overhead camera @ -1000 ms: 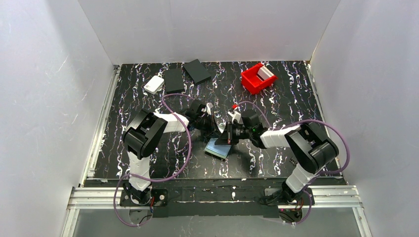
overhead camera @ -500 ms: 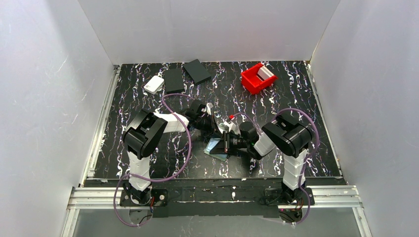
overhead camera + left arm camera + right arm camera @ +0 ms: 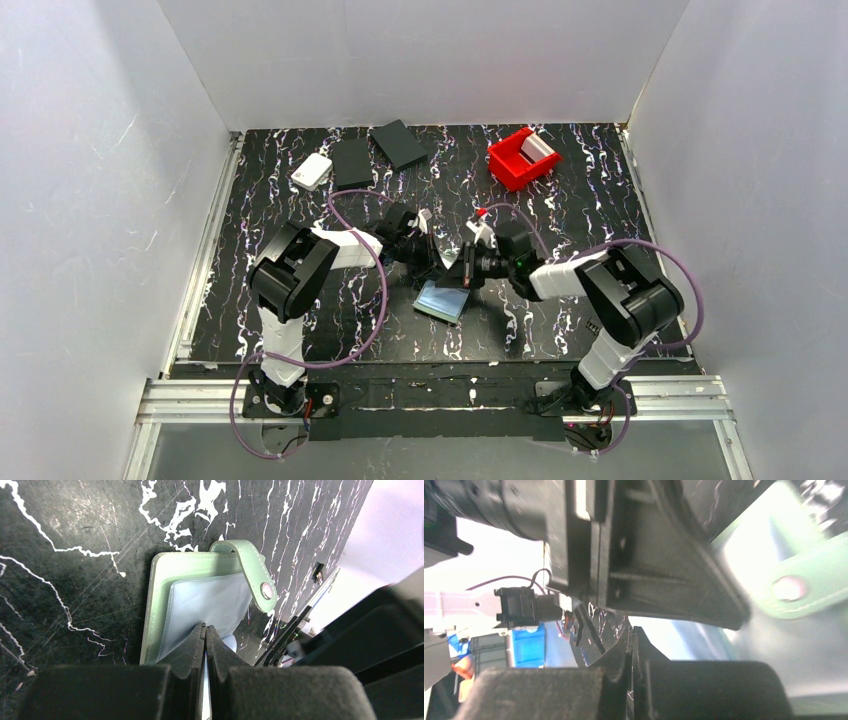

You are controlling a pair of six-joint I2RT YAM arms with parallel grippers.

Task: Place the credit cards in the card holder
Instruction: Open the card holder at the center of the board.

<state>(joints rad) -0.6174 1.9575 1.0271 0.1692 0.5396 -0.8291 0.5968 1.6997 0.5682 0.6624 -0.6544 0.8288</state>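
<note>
1. Sage-green and laid open, the card holder (image 3: 205, 597) sits mid-table between the two arms, with its pale clear pockets facing up and its snap strap (image 3: 252, 575) folded across one corner.
2. The left gripper (image 3: 205, 632) is pressed together over the clear pockets. A pale blue sliver shows between its fingers, so I judge it is pinching a pocket leaf.
3. The right gripper (image 3: 631, 640) is also pressed together. No card shows between its fingers, so I cannot tell whether it holds one.
4. In the top view both grippers meet over the holder's far edge, the left from the far left and the right from the far right. The holder lies just below and nearer than both tips.
5. A pale piece, probably the credit cards (image 3: 540, 148), stands in the red bin (image 3: 510, 160), well apart at the far right.
6. Half a second ago the right arm was folded in, with its gripper low over the holder. It now reaches in from the right again, while the left arm has not moved.
</note>
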